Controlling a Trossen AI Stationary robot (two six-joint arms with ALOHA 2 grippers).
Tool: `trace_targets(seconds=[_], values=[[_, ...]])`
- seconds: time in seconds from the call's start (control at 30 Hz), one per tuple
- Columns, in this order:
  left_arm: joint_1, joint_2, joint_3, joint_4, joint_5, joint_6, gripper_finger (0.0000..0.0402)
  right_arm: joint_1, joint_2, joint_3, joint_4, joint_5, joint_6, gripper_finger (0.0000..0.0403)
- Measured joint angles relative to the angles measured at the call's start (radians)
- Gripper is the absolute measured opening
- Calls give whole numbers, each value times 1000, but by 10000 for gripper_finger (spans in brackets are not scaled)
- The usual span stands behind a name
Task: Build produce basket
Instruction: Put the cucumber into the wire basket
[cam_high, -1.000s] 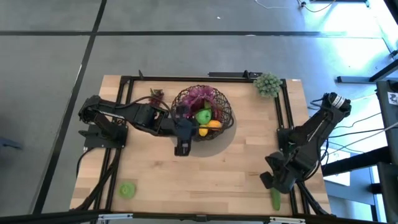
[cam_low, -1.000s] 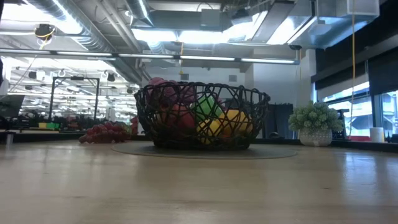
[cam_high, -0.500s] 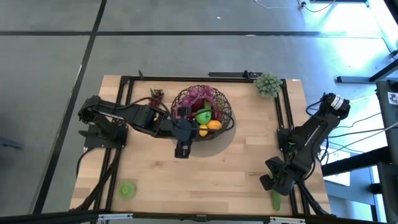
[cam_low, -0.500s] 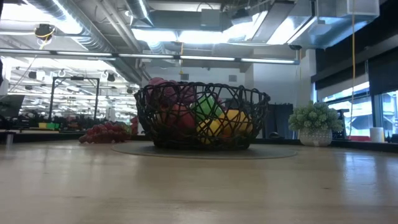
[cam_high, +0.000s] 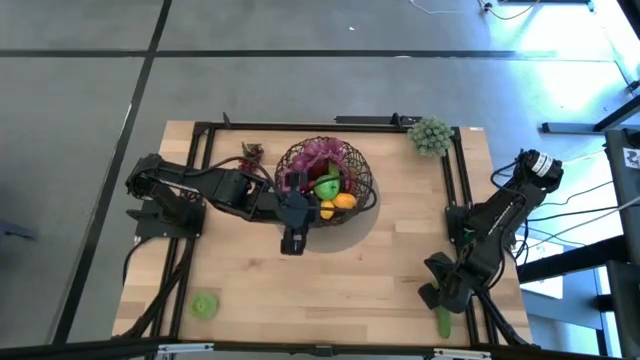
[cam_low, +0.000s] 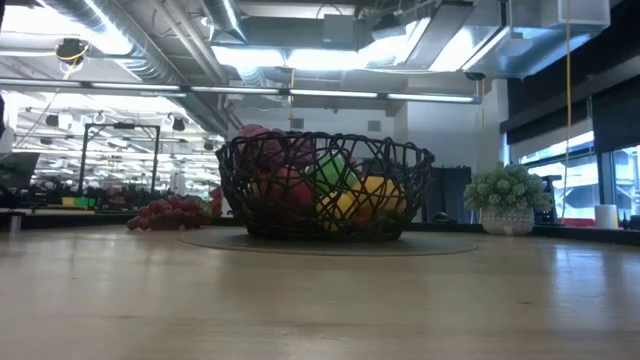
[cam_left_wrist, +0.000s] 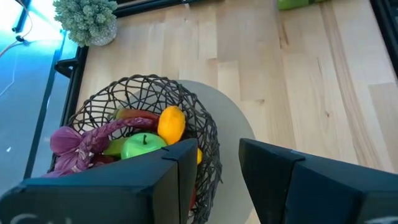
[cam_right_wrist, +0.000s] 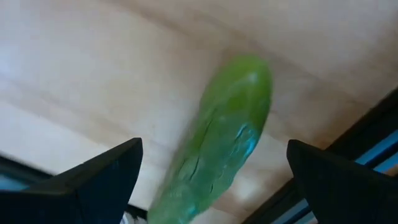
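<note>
A: Where is the basket (cam_high: 326, 182) and what is inside?

B: It stands on the far middle part of the table (cam_high: 330, 270), on a pale round mat (cam_left_wrist: 233, 134). Inside I see purple grapes (cam_left_wrist: 81, 138), a green apple (cam_left_wrist: 142, 147), a yellow lemon (cam_left_wrist: 171, 123) and something red under them.

A: And the left gripper (cam_high: 291, 238)?

B: It is just beside the basket, on the near side. Its fingers (cam_left_wrist: 273, 165) have a small gap between them, and nothing is in this gap.

A: The right gripper (cam_high: 440, 296)?

B: It is low at the near right corner, directly over a green cucumber (cam_right_wrist: 217, 140) that lies on the wood. The fingers (cam_right_wrist: 102, 171) are spread wide on both sides of the cucumber, not touching it.

A: Is other produce outside the basket?

B: Yes. A green round piece (cam_high: 205, 305) lies at the near left corner, and a red bunch (cam_low: 170, 212) lies just left of the basket. A pale green bumpy cluster (cam_high: 430, 135) stands at the far right corner.
</note>
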Motion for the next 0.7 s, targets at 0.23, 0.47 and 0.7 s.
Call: trace_targets(seconds=[0.23,0.47,0.7], values=[[0,0,0,0,0,0,110,7,3,22,79,1,-249,400],[0,0,0,-1,0,3,110,6,26,22,107,1,-298,400],[0,0,0,-1,0,2,110,5,141,22,173,-18,-287,400]])
